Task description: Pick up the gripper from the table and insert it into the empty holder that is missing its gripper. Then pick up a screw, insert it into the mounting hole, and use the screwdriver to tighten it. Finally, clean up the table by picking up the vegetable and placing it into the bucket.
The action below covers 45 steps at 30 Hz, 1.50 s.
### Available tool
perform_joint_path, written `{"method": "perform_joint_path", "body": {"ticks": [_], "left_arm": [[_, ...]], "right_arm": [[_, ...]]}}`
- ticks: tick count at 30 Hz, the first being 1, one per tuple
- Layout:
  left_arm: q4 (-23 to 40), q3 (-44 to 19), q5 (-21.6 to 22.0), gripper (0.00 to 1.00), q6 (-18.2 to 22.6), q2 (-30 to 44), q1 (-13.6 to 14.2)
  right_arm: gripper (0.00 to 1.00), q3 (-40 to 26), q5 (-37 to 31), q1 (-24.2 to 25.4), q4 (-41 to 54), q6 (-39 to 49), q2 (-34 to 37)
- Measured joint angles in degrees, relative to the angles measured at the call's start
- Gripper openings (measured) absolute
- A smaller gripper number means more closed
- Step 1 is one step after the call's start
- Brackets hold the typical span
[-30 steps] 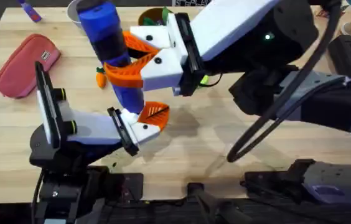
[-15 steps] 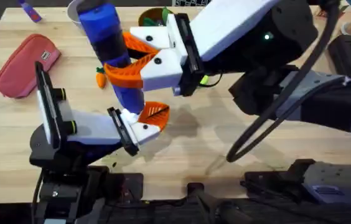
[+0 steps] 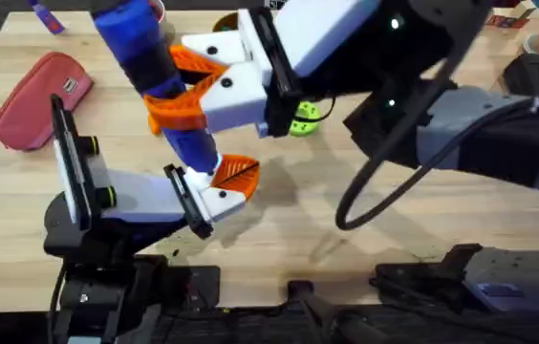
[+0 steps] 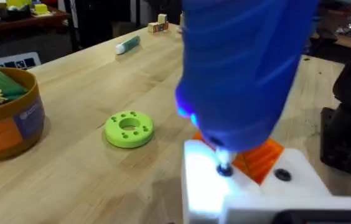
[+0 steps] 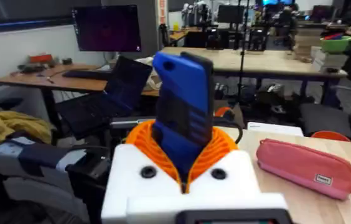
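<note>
Screwdriver (image 3: 160, 81) clamped in right gripper (image 3: 185, 88), bit on holder (image 4: 250, 186); green ring (image 4: 129, 129) nearby.

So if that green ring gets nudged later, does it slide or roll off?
The green ring lies flat on the table, so it likely slides rather than rolls. It looks like light, rigid plastic, probably easy to shove. Tipped on edge, it could roll.

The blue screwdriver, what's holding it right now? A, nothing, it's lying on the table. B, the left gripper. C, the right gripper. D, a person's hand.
C: the right gripper has its orange pads clamped around the blue screwdriver, whose tip points down at the left gripper.
</note>
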<state>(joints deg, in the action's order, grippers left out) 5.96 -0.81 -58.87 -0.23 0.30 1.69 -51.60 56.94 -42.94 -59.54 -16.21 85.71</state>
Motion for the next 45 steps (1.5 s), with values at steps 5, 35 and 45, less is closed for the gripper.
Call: {"method": "perform_joint_path", "body": {"ticks": [5,35,45], "left_arm": [[0.23,-0.03,-0.02,0.019,0.00,0.00,0.00],[0.25,-0.03,-0.02,0.019,0.00,0.00,0.00],[0.26,-0.03,-0.02,0.019,0.00,0.02,0.00]], "right_arm": [[0.023,-5.41,1.40,0.59,1.42,-0.04,-0.16],[0.023,-19.46,-39.46,11.04,84.22,41.17,-13.67],[0.023,-21.52,-58.29,18.25,105.84,71.94,-9.65]]}}
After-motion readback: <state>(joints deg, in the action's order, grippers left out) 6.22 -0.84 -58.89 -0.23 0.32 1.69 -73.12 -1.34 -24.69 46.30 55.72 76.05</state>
